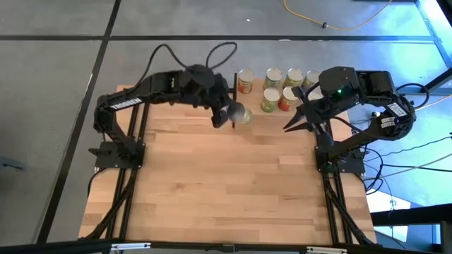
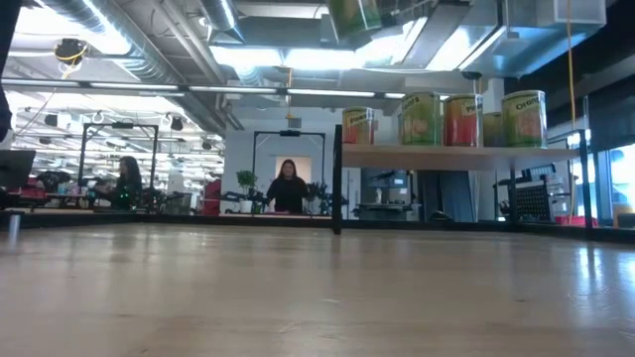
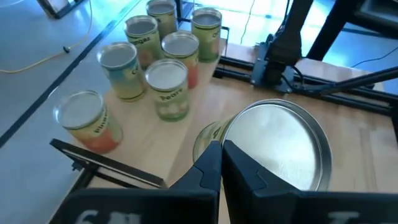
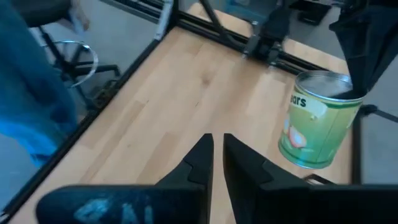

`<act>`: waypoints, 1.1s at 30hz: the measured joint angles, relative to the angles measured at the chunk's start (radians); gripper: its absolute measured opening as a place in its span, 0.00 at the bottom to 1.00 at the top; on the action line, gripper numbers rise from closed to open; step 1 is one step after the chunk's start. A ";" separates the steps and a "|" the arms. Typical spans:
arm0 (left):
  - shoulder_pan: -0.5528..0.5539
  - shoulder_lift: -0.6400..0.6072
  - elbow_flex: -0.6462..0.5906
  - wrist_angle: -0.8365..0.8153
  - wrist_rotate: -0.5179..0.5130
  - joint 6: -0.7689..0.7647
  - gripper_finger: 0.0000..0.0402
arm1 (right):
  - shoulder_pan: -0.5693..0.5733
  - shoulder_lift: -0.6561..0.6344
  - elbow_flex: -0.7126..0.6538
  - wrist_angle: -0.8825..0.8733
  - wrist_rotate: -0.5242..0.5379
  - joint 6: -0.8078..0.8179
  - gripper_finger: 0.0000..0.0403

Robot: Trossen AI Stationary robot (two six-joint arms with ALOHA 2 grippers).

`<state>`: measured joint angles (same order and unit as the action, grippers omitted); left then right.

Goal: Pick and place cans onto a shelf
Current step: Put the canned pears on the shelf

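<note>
While the left pincer hangs above the tabletop just beside the shelf's black upright side panel, it holds a green-labelled can aloft, its fingers closed on the tin; the right wrist view shows that can clear of the wood, its pale lid filling the left wrist view; seven more cans stand upright in a close cluster on the shelf at the far edge of the tabletop, green, yellow and orange-red labels among them; the right pincer waits over the tabletop near the shelf's right end, its fingers nearly together and holding nothing; two people show in the room beyond.
</note>
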<state>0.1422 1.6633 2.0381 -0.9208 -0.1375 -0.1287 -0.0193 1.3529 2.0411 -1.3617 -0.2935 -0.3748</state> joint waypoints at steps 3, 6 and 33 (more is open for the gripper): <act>0.047 0.003 0.007 0.004 0.043 0.017 0.00 | -0.005 0.000 0.000 0.005 0.062 0.001 0.10; 0.085 0.026 0.007 0.011 0.051 0.042 0.00 | -0.005 0.000 0.000 0.005 0.112 -0.013 0.10; 0.237 0.232 0.005 0.123 0.122 0.089 0.00 | -0.010 -0.001 -0.137 0.013 0.117 -0.077 0.10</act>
<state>0.3789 1.8950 2.0434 -0.7983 -0.0154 -0.0395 -0.0292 1.3523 1.9041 -1.3484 -0.1761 -0.4514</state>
